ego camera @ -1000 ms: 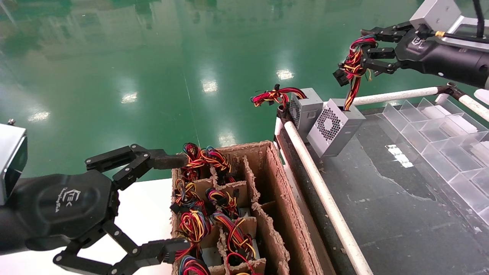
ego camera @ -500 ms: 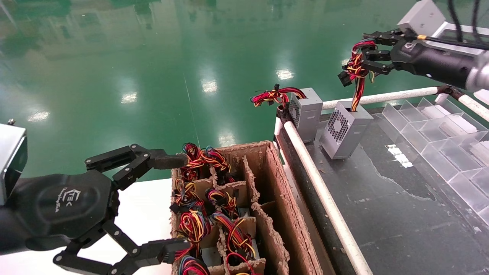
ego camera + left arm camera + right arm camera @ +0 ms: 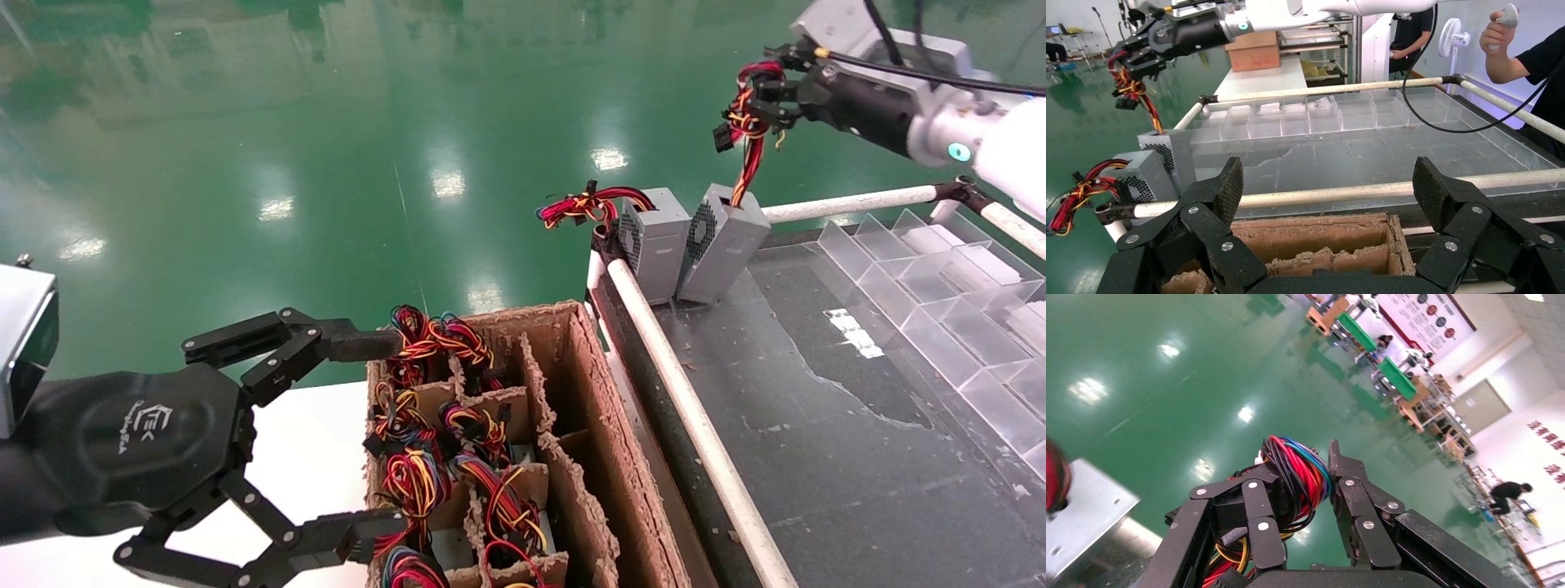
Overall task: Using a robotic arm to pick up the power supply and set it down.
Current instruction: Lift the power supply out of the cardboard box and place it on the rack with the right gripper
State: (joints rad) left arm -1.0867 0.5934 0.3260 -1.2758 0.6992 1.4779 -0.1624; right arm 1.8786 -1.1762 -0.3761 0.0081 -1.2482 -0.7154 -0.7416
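Pinching the tied red, yellow and black wire bundle (image 3: 745, 114) between its black jointed fingers (image 3: 1361, 505), my right gripper (image 3: 772, 91) is hanging in the air over the far corner of the dark workbench (image 3: 858, 457). Straight below it, the power supply (image 3: 721, 243) is dangling by those wires, tilted, with its lower end touching the bench and its perforated vent side facing a second grey power supply (image 3: 658, 237), whose mostly red wire bundle (image 3: 582, 206) is sticking out past the white rail (image 3: 695, 425). Clear plastic bins (image 3: 964, 310) are lying beside it on the bench. My left gripper (image 3: 327, 441) is idling with its fingers spread wide, just beside a cardboard box (image 3: 588, 457) packed with more wire bundles.
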